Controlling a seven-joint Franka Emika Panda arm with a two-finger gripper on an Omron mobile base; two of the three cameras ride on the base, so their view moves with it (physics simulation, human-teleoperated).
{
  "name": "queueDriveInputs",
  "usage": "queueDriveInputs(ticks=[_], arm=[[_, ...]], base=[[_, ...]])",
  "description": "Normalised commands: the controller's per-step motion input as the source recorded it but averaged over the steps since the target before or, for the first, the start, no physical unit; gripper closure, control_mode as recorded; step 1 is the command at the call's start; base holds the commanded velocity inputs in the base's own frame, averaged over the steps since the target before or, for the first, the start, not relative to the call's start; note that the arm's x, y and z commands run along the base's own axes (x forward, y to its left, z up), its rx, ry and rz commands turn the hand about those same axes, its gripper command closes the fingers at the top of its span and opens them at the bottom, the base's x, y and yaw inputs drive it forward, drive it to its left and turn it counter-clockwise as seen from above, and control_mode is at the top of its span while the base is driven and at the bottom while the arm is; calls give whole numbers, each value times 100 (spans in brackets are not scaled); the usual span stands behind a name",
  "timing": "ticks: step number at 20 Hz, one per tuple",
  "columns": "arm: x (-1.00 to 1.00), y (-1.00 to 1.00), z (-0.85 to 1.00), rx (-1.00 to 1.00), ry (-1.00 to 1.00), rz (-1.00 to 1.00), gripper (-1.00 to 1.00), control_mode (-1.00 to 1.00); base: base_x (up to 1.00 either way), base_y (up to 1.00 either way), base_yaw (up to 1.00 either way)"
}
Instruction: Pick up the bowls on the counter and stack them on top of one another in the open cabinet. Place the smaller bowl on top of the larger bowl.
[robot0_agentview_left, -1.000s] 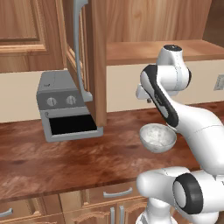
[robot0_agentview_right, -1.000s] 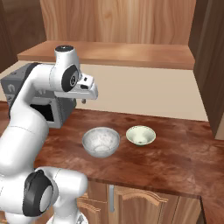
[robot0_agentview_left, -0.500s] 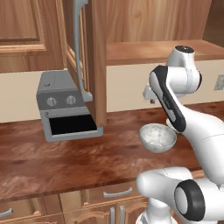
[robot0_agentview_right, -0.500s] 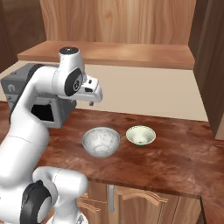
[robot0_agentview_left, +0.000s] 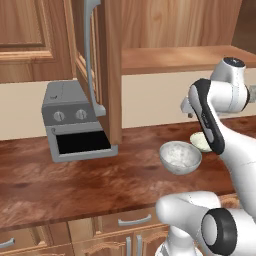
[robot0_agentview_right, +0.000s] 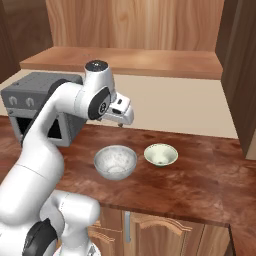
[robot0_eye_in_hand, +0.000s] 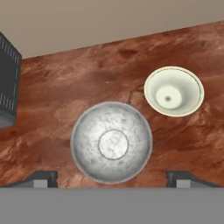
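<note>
My claw (robot0_eye_in_hand: 112, 177) spread wide, empty, above wide grey speckled stone-look bowl (robot0_eye_in_hand: 112, 142) on glossy reddish-brown wooden counter (robot0_eye_in_hand: 65, 100). Plain cream smaller bowl (robot0_eye_in_hand: 173, 91) just beside: off-centre descent risks knocking it or rim slip.

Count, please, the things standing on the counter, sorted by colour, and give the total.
Grey mottled: 1, the larger bowl
Pale cream: 1, the smaller bowl
Grey metal: 1, the toaster oven
Total: 3 things on the counter
</note>
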Motion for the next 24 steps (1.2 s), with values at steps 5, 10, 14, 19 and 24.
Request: queueDriveInputs(ticks=[5,10,14,19,24], arm=[[-2,-71,-2,5,0,-23,-100,-100],[0,-72,0,7,0,-23,-100,-100],[0,-73,0,9,0,-23,-100,-100],[0,-36,0,5,-1,-11,-100,-100],[-1,-5,-8,3,0,0,-100,-100]], base=[[0,0,0],[0,0,0],[0,0,0],[0,0,0],[0,0,0]])
